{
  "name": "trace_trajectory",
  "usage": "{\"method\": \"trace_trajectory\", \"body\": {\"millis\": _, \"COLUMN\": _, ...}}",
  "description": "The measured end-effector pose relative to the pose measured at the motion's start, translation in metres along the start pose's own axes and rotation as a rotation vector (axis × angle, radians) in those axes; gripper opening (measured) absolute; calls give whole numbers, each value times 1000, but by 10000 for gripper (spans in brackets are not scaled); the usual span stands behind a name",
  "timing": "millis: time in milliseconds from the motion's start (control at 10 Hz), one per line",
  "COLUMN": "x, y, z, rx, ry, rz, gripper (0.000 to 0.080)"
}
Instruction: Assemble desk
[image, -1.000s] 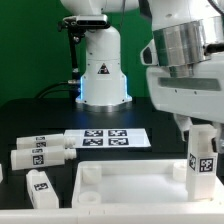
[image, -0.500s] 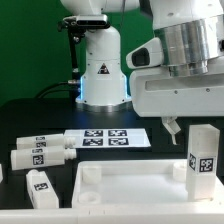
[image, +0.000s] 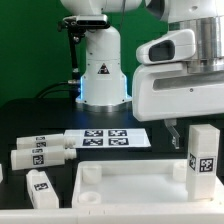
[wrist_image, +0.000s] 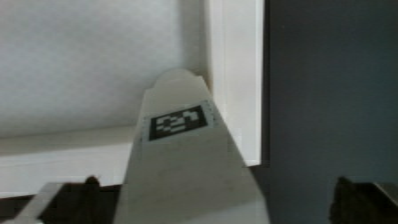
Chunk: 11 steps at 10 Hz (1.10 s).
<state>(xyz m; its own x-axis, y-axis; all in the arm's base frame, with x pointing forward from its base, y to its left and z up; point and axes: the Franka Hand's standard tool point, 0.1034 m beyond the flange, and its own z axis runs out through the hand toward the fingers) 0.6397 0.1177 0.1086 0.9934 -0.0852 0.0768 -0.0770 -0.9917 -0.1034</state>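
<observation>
Gripper (wrist_image: 214, 200) wide. Wrist view: fingertips (wrist_image: 68, 197) either side of upright leg (image: 203, 155), gap on both sides, nothing held. Leg stands at tabletop (image: 130, 190) corner, lower right of exterior frame; whether seated in socket, cannot tell. Tabletop along bottom edge. Loose legs (image: 40, 153) lie lower left, beside marker board (image: 105, 138). Judgement: plastic leg is light, stiff, smooth, may slip or tip. Pinch flat opposite faces mid-height, below tag (wrist_image: 178, 122).

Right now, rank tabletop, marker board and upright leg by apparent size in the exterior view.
1. tabletop, largest though cropped.
2. upright leg and marker board: look alike; leg sits nearer, so unranked.
</observation>
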Motion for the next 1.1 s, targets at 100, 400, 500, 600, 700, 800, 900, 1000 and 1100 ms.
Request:
{"method": "trace_trajectory", "body": {"millis": 100, "x": 0, "y": 0, "z": 0, "rx": 1, "ry": 0, "rz": 61, "gripper": 521}}
{"method": "trace_trajectory", "body": {"millis": 400, "x": 1, "y": 6, "z": 0, "rx": -6, "ry": 0, "rz": 344, "gripper": 295}}
{"method": "trace_trajectory", "body": {"millis": 500, "x": 1, "y": 7, "z": 0, "rx": -7, "ry": 1, "rz": 452, "gripper": 293}}
{"method": "trace_trajectory", "body": {"millis": 600, "x": -1, "y": 7, "z": 2, "rx": 2, "ry": -4, "rz": 670, "gripper": 293}}
{"method": "trace_trajectory", "body": {"millis": 700, "x": -2, "y": 7, "z": 3, "rx": 21, "ry": -9, "rz": 883, "gripper": 293}}
{"method": "trace_trajectory", "body": {"millis": 800, "x": -1, "y": 7, "z": 3, "rx": 55, "ry": -30, "rz": 1093, "gripper": 293}}
{"method": "trace_trajectory", "body": {"millis": 900, "x": -2, "y": 6, "z": 3, "rx": 65, "ry": -54, "rz": 1210, "gripper": 293}}
{"method": "trace_trajectory", "body": {"millis": 1000, "x": -2, "y": 3, "z": 3, "rx": 62, "ry": -69, "rz": 1233, "gripper": 293}}
{"method": "trace_trajectory", "body": {"millis": 1100, "x": -2, "y": 3, "z": 4, "rx": 62, "ry": -70, "rz": 1251, "gripper": 293}}
